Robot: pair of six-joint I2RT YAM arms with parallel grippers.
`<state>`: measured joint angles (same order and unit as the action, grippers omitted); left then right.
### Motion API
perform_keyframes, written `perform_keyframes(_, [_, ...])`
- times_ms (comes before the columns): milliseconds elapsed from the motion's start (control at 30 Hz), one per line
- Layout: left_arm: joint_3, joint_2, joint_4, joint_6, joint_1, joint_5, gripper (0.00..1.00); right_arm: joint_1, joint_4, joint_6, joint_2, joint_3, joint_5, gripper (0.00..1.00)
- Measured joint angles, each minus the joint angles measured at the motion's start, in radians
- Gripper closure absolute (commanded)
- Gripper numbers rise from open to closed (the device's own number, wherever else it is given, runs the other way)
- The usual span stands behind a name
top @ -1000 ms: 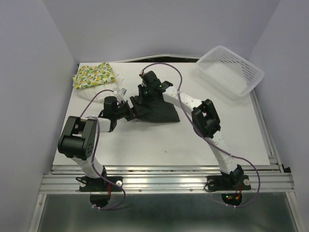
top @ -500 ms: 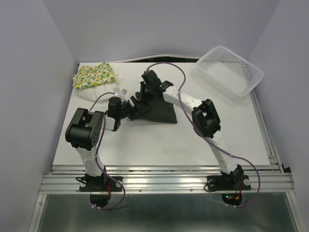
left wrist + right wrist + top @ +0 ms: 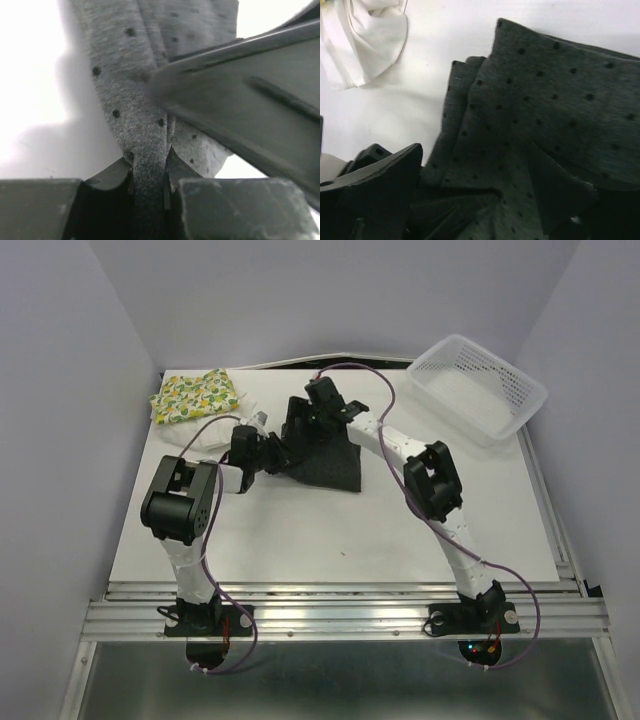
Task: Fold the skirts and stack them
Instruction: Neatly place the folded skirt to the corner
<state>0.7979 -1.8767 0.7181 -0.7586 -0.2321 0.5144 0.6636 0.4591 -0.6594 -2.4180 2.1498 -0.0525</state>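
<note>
Since a second ago the black skirt [image 3: 332, 462] has drawn in from a wide spread to a narrower block at frame centre on the counter [image 3: 300, 540], and the hold has changed sides. Lemon-print skirt [image 3: 195, 395] lies folded at upper left, with the white skirt [image 3: 205, 435] crumpled just below it. Left fingers [image 3: 274, 450] now pinch a fold at the black cloth's left edge. Right fingers [image 3: 298, 425] stand wide, holding nothing. We judge this a handover, so the fold stays put.
</note>
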Motion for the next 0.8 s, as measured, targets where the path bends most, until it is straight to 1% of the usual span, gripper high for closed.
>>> perform_keyframes(33, [0.040, 0.000, -0.074, 0.055, -0.003, -0.035, 1.00, -0.008, 0.001, 0.006, 0.003, 0.000, 0.005, 0.00])
perform_keyframes(67, [0.066, 0.000, -0.122, 0.090, -0.005, -0.056, 1.00, -0.021, 0.000, 0.014, 0.006, 0.000, 0.005, 0.00])
perform_keyframes(100, [0.111, 0.000, -0.203, 0.131, -0.009, -0.083, 1.00, -0.036, 0.001, 0.022, 0.011, 0.000, 0.008, 0.00])
perform_keyframes(133, [0.192, 0.000, -0.324, 0.216, -0.016, -0.137, 1.00, -0.054, 0.002, 0.034, 0.018, 0.000, 0.008, 0.00])
perform_keyframes(200, [0.302, -0.008, -0.450, 0.318, -0.030, -0.209, 1.00, -0.104, 0.000, 0.052, 0.039, -0.001, 0.007, 0.00])
perform_keyframes(267, [0.422, -0.024, -0.565, 0.418, -0.041, -0.283, 1.00, -0.174, -0.016, 0.074, 0.087, -0.039, -0.005, 0.00])
perform_keyframes(367, [0.528, -0.030, -0.668, 0.544, -0.049, -0.362, 1.00, -0.260, -0.034, 0.089, 0.154, -0.097, -0.028, 0.00])
perform_keyframes(500, [0.639, -0.043, -0.794, 0.669, -0.038, -0.394, 1.00, -0.349, -0.070, 0.108, 0.233, -0.191, -0.044, 0.00])
perform_keyframes(600, [0.734, -0.072, -0.869, 0.742, -0.010, -0.394, 1.00, -0.346, -0.079, 0.119, 0.253, -0.240, -0.064, 0.00])
perform_keyframes(733, [0.893, -0.139, -0.946, 0.791, 0.035, -0.378, 1.00, -0.320, -0.084, 0.127, 0.253, -0.286, -0.092, 0.00])
perform_keyframes(800, [0.976, -0.183, -0.965, 0.811, 0.074, -0.360, 1.00, -0.307, -0.083, 0.130, 0.253, -0.300, -0.107, 0.00])
